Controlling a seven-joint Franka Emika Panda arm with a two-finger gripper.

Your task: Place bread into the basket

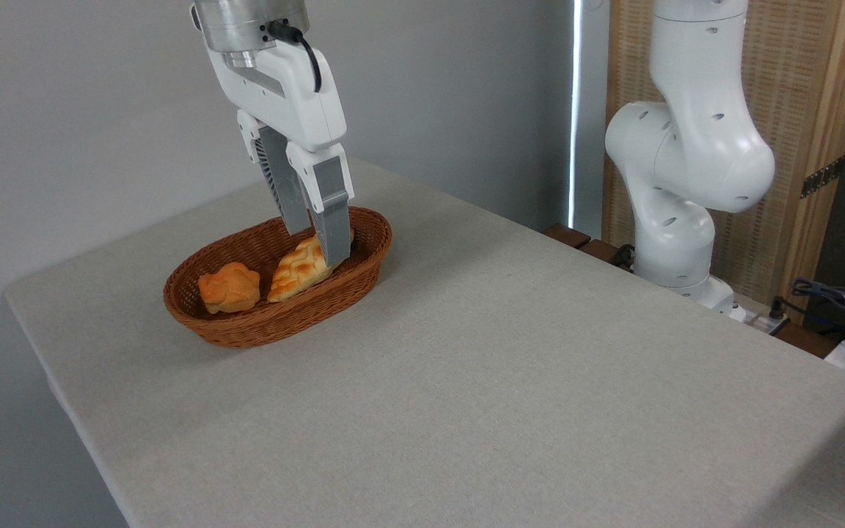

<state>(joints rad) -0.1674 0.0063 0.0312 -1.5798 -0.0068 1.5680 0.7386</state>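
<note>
The oval reddish-brown wicker basket [364,275] sits on the table at the left. The bread [296,273], a braided golden loaf, lies tilted inside it, its lower end down on the basket floor and its upper end raised toward the far right rim. My gripper [318,248] reaches down into the basket from above. Its two grey fingers [333,220] stand on either side of the loaf's upper end. The front finger hides that end of the loaf.
A small round orange bun [229,287] lies in the left half of the basket, beside the loaf. The arm's white base [675,183] stands past the table's right edge, with cables [833,301] and a wooden panel behind it.
</note>
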